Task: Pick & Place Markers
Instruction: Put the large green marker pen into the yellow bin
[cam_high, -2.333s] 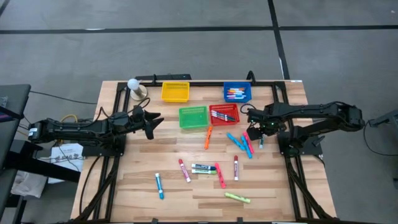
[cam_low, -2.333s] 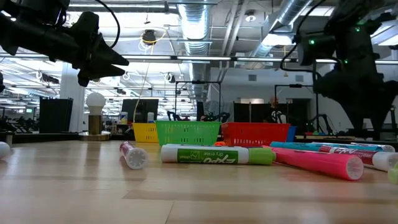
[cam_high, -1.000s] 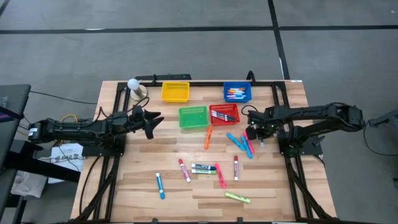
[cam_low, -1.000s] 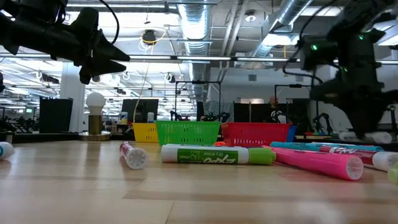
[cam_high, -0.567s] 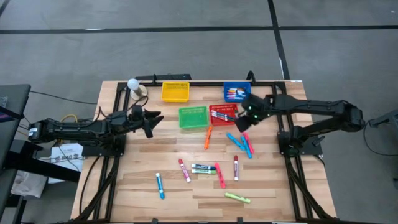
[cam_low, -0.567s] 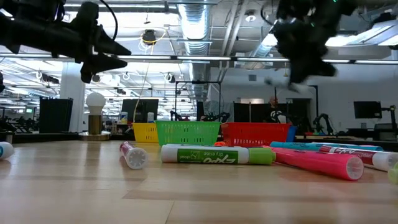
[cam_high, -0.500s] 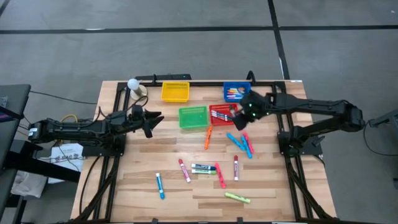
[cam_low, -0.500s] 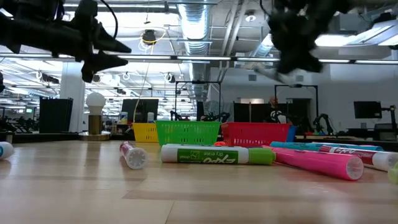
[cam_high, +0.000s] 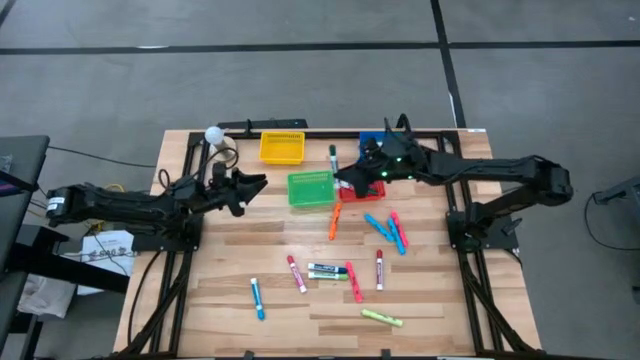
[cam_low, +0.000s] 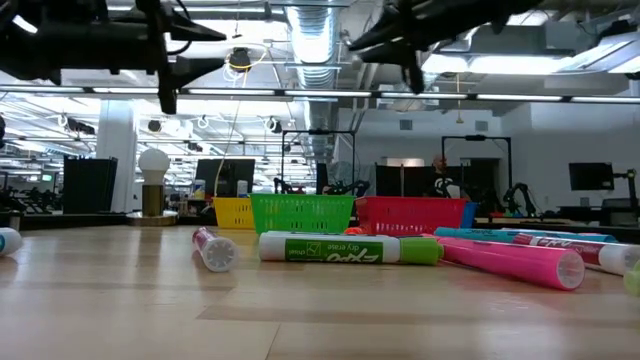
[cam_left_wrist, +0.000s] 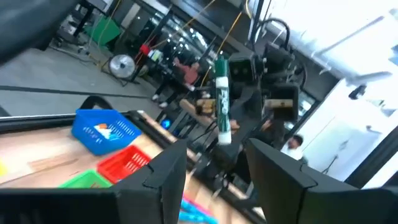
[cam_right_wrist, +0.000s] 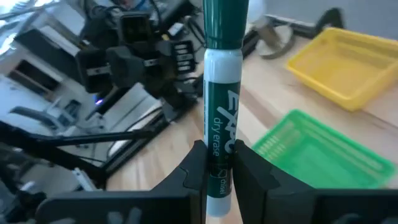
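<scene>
My right gripper pinches a white-barrelled green marker above the green mesh basket; next — drop it in; left gripper waits, parted and empty.

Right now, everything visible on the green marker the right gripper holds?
The green marker has a dark green cap and a white barrel printed "EXPO dry erase". The right gripper is shut on its lower barrel, fingers on both sides, cap end pointing away from the wrist. It is in the air near the green basket, touching nothing else.

Right end effector clamped and raised mid-table; left end effector parted, hovering.
</scene>
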